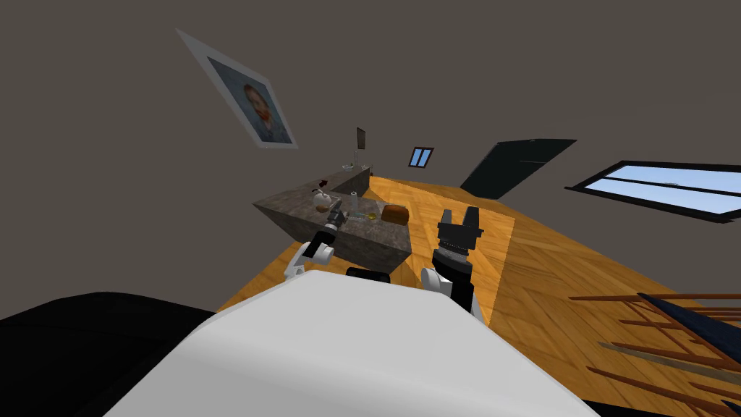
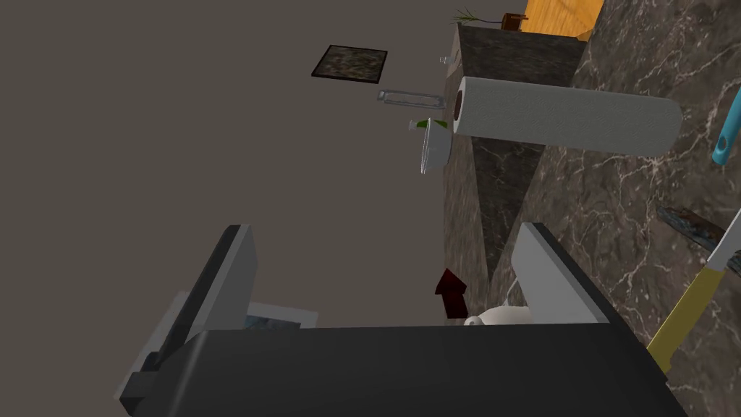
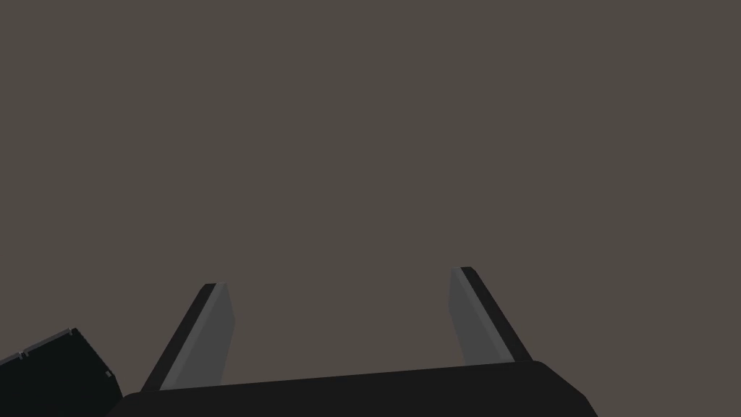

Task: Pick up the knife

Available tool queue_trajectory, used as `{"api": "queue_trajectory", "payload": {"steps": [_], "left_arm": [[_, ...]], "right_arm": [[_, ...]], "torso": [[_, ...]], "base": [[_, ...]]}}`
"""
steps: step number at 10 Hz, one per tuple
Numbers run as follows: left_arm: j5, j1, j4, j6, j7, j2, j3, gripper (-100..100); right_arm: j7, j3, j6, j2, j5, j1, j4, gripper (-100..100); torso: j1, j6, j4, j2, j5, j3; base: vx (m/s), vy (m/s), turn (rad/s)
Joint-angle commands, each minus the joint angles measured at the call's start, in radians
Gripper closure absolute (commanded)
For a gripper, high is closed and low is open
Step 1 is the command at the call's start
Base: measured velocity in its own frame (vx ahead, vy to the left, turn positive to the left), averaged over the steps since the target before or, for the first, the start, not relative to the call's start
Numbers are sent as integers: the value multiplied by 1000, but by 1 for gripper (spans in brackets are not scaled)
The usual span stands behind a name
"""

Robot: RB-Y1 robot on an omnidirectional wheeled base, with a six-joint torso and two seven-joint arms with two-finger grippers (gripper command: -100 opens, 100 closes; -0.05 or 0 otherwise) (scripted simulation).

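Observation:
A knife (image 2: 686,313) with a yellow handle and a pale blade lies on the dark marble counter (image 2: 622,217), just beside my left gripper (image 2: 391,279) and outside its fingers. That gripper is open with nothing between its fingers, and it hovers over the counter's near part (image 1: 337,212). My right gripper (image 1: 460,214) is open and empty, raised to the right of the counter over the wooden floor; its two fingers stand apart (image 3: 347,318).
On the counter (image 1: 376,242) are a paper towel roll (image 2: 564,116), a white bowl (image 2: 433,147), a teal handle (image 2: 726,137), a dark rusty piece (image 2: 691,224), a small dark red object (image 2: 451,293) and a brown loaf (image 1: 395,213). Wooden floor (image 1: 550,260) lies to the right.

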Motion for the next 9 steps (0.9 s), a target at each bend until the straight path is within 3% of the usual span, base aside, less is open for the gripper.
{"api": "queue_trajectory", "payload": {"steps": [1, 9], "left_arm": [[0, -19, 5, 50, 7, 1, -2, -100], [-7, -68, 37, 254, 26, -1, -19, -100]], "right_arm": [[0, 0, 0, 0, 0, 0, 0, 0], [0, 0, 0, 0, 0, 0, 0, 0]], "torso": [[0, 0, 0, 0, 0, 0], [0, 0, 0, 0, 0, 0]], "base": [[17, 19, -77], [14, 19, -49]]}}
